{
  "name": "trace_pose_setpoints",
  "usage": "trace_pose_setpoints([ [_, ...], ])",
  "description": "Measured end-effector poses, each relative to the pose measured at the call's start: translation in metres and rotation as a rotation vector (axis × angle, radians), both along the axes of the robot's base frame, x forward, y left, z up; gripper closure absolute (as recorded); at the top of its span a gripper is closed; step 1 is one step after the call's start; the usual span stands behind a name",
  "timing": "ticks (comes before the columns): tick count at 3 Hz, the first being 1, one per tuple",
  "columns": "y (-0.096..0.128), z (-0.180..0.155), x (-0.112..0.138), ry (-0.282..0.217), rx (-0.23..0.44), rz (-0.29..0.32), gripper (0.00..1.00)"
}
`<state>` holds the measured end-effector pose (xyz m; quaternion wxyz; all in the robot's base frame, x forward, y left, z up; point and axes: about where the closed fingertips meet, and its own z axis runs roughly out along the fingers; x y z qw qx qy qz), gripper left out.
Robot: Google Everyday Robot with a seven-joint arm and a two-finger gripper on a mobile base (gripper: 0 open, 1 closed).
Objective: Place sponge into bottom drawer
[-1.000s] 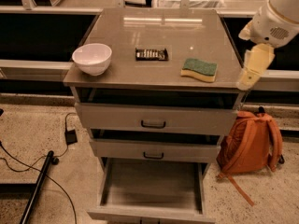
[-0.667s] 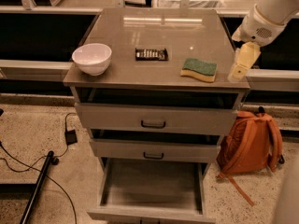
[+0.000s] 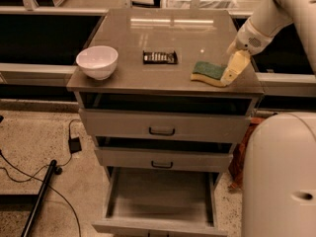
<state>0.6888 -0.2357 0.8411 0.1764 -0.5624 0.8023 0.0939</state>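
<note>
The pale yellow hand (image 3: pixel 229 78), seen a second ago beyond the right edge of the grey-brown counter (image 3: pixel 163 38), is now brought leftward over it, right of the frame's centre. Its tip is set at the right end of the small rectangular sponge with dark green top and pale yellow foam (image 3: pixel 207 72). Whether the hand is parted or closed cannot be told. The sponge is found flat near the counter's front right edge, unlifted. The approach is judged complete and the grasp pending. The wide grey bottom drawer (image 3: pixel 158 196) is seen pulled open at lower centre.
</note>
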Motion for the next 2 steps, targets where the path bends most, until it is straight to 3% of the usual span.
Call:
trace_pose_setpoints([
  [2,0.047,-0.010,0.010,0.022,0.157,0.087,0.63],
])
